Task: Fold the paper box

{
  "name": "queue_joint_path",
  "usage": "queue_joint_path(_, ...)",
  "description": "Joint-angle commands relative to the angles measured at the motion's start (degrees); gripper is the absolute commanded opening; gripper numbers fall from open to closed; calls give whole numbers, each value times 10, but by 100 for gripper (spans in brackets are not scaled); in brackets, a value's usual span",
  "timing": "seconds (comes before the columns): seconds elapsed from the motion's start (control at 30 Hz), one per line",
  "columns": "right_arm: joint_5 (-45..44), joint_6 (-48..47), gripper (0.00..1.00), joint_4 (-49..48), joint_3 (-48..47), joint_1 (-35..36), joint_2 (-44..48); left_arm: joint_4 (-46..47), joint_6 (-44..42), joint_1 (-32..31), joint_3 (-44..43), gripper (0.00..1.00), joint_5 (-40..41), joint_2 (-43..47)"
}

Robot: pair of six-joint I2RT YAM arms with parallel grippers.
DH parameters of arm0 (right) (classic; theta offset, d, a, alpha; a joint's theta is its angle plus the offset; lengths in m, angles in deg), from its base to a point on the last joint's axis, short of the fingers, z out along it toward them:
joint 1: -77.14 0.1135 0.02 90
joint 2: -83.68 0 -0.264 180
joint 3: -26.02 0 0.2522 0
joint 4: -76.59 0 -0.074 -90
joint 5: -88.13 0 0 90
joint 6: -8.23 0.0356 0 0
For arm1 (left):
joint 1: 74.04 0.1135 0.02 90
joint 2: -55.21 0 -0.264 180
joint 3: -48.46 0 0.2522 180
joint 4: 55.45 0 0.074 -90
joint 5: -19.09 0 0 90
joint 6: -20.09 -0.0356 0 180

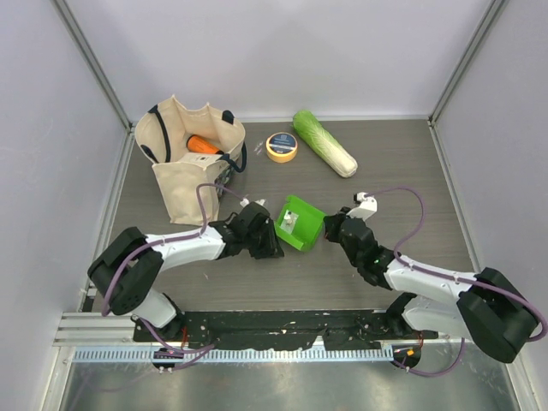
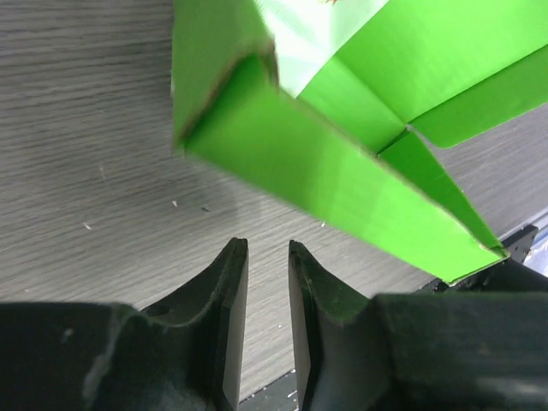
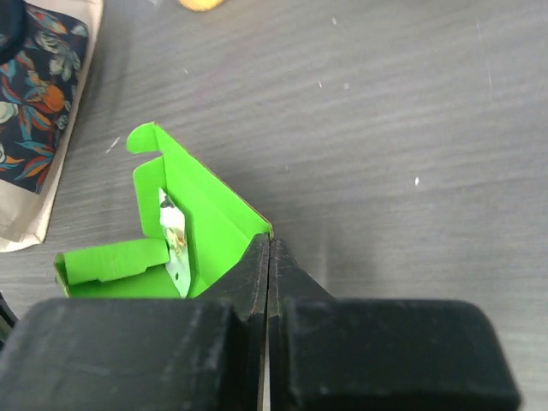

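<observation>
Saw the paper box (image 1: 301, 224) mid-table, partly folded, walls raised, between both arms; noted the right gripper (image 3: 269, 248) pinched tight on its wall's edge; noted the left gripper (image 2: 267, 257) narrowly parted, holding nothing, just short of the box's other side.

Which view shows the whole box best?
Top external: the whole box shows, open-topped. Left wrist shows only an outer wall close up and part of the inside; right wrist shows one inner corner, the rest hidden behind the right gripper.
</observation>
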Motion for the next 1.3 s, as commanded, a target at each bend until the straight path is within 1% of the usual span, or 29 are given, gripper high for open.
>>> queue_joint_path(0.0, -10, -163, 1, -271, 47, 4, -19, 36, 3, 0, 34, 31, 49, 47)
queue_joint_path(0.03, 0, -204, 1, -321, 51, 4, -28, 30, 2, 1, 44, 33, 58, 56)
queue_joint_path(0.07, 9, -218, 1, -341, 52, 4, -39, 27, 0, 0, 55, 36, 61, 70)
queue_joint_path(0.1, 32, -238, 1, -365, 58, 3, -59, 27, -3, 0, 80, 38, 65, 97)
queue_joint_path(0.13, 50, -272, 1, -420, 61, 4, -73, 27, -5, 1, 93, 41, 67, 114)
queue_joint_path(0.17, 66, -290, 1, -450, 66, 3, -85, 23, -7, 1, 104, 43, 71, 129)
queue_joint_path(0.2, 102, -308, 1, -475, 71, 3, -106, 16, -8, 1, 120, 45, 87, 163)
queue_joint_path(0.23, 122, -331, 1, -507, 69, 3, -114, 0, -12, 6, 124, 48, 89, 181)
queue_joint_path(0.3, 150, -382, 1, -505, 55, 4, -121, -23, -33, 6, 121, 52, 109, 219)
queue_joint_path(0.33, 167, -392, 1, -492, 50, 4, -123, -47, -41, 7, 118, 56, 118, 254)
queue_joint_path(0.4, 174, -431, 1, -476, 38, 3, -123, -69, -58, 10, 95, 60, 154, 286)
queue_joint_path(0.43, 176, -443, 1, -461, 36, 4, -121, -99, -78, 14, 83, 63, 171, 306)
queue_joint_path(0.5, 180, -468, 1, -452, 34, 3, -112, -130, -96, 17, 45, 66, 216, 318)
queue_joint_path(0.6, 198, -491, 2, -428, 30, 4, -100, -145, -132, 38, 9, 73, 237, 314)
queue_joint_path(0.63, 203, -495, 3, -416, 25, 3, -98, -137, -138, 61, 3, 75, 228, 307)
queue_joint_path(0.73, 215, -507, 6, -383, 12, 4, -92, -107, -155, 111, -17, 75, 167, 261)
queue_joint_path(0.8, 227, -509, 7, -377, 10, 3, -82, -77, -173, 123, -16, 75, 146, 218)
queue_joint_path(0.83, 232, -511, 8, -360, 9, 4, -76, -49, -175, 130, -19, 75, 138, 199)
queue_joint_path(0.9, 225, -510, 8, -340, 9, 4, -64, -36, -186, 132, -38, 74, 102, 159)
queue_joint_path(0.93, 225, -511, 9, -321, 15, 7, -42, -13, -187, 131, -36, 73, 91, 152)
queue_joint_path(0.97, 226, -514, 11, -313, 19, 10, -32, 9, -187, 131, -29, 72, 76, 149)
queue_joint_path(1.03, 211, -505, 17, -290, 25, 10, -10, 62, -182, 131, -6, 72, 74, 146)
queue_joint_path(1.07, 201, -488, 25, -278, 24, 11, -1, 72, -184, 131, 1, 72, 57, 144)
queue_joint_path(1.1, 199, -479, 27, -259, 16, 11, 7, 91, -186, 131, 8, 72, 51, 144)
queue_joint_path(1.13, 208, -473, 30, -211, 11, 11, 25, 95, -191, 131, 11, 72, 47, 142)
queue_joint_path(1.17, 206, -453, 37, -200, 10, 15, 30, 99, -193, 130, 13, 72, 44, 141)
queue_joint_path(1.2, 200, -441, 40, -186, 0, 17, 34, 102, -194, 131, 15, 72, 37, 140)
queue_joint_path(1.23, 183, -425, 42, -120, -12, 20, 42, 102, -195, 130, 15, 71, 35, 139)
queue_joint_path(1.27, 171, -412, 44, -86, -25, 25, 60, 102, -195, 129, 15, 71, 35, 140)
